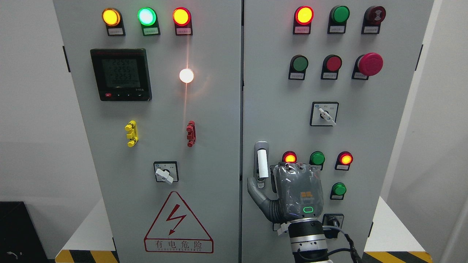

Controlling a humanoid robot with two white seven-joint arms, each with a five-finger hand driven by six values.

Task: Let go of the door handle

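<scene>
Smooth grey right hand [292, 190] lies closed beside the cylindrical white door handle [262, 164].

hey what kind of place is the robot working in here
Probably an industrial electrical room or a training mock-up: a grey control cabinet with lit indicator lamps, a digital power meter and a red high-voltage warning triangle. The right hand is by the door handle.

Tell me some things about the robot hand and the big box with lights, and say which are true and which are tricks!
1. The right hand is next to the door handle. True.
2. The big red mushroom button is on the left door. False: it is on the right door.
3. The warning triangle has a red lightning bolt. True.
4. Two robot hands show. False: only one shows.
5. The meter screen is on the right door. False: it is on the left door.
</scene>
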